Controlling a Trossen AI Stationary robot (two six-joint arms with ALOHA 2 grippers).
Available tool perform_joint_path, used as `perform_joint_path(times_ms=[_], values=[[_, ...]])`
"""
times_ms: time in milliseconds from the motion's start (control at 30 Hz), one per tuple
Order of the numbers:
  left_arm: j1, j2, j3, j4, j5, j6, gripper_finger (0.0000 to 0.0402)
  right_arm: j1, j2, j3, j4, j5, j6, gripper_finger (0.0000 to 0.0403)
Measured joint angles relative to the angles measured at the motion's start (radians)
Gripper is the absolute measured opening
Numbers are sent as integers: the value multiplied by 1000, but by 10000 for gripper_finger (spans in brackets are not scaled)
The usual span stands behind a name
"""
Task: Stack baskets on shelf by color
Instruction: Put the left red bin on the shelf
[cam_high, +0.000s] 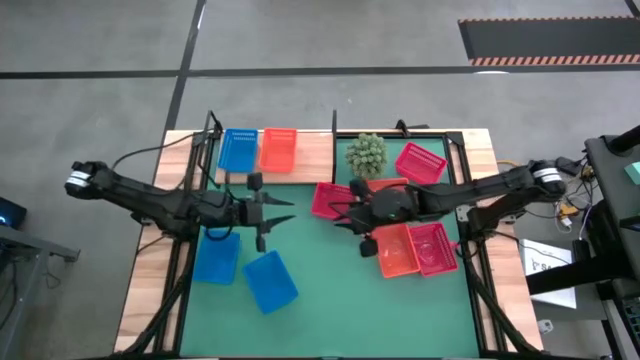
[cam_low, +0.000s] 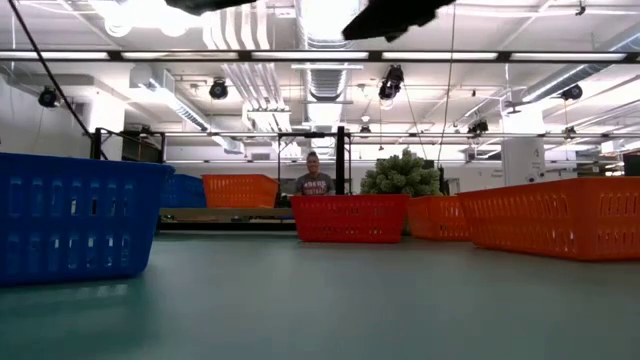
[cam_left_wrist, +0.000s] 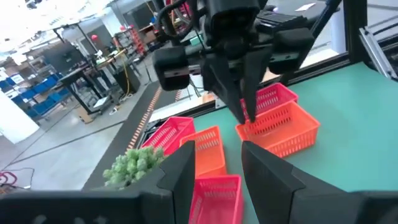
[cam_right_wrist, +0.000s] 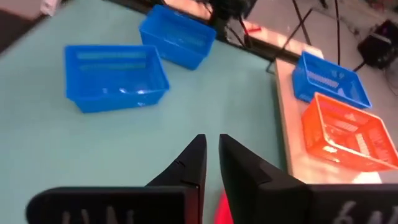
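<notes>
On the light wooden shelf (cam_high: 310, 160) at the far side stand a blue basket (cam_high: 238, 150) and an orange basket (cam_high: 279, 149). Two blue baskets (cam_high: 216, 258) (cam_high: 270, 281) sit on the green mat at the near left. Red-pink baskets (cam_high: 332, 200) (cam_high: 420, 162) (cam_high: 434, 247) and an orange basket (cam_high: 396, 250) sit in the middle and to the right. My left gripper (cam_high: 283, 212) hovers open and empty at mid-table, facing my right gripper (cam_high: 340, 213). That one hangs above the middle red-pink basket with its fingers nearly together (cam_right_wrist: 211, 149) and nothing between them.
A spiky green ball plant (cam_high: 366, 155) stands just right of the shelf, with another orange basket (cam_left_wrist: 208, 149) beside it. A thin black post (cam_high: 333, 125) rises at the shelf's right end. A person (cam_low: 315, 182) sits in the room beyond the far edge.
</notes>
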Motion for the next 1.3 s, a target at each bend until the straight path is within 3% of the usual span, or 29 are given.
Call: perform_joint_path(times_ms=[267, 467, 800, 1000, 1200, 1300], values=[[5, -117, -186, 127, -95, 30, 116, -95, 243, 376, -356, 0, 16, 9], [5, -224, -233, 176, -124, 57, 116, -153, 393, 600, -471, 0, 43, 9], [5, -380, -282, 176, -185, 77, 116, -231, 609, 867, -474, 0, -20, 8], [5, -398, -287, 174, -187, 80, 116, -251, 722, 993, -564, 1, -27, 8], [4, -389, -290, 173, -186, 102, 116, -249, 761, 1062, -784, -11, -135, 8], [4, -385, -290, 173, -186, 106, 116, -249, 751, 1062, -956, -86, -206, 8]])
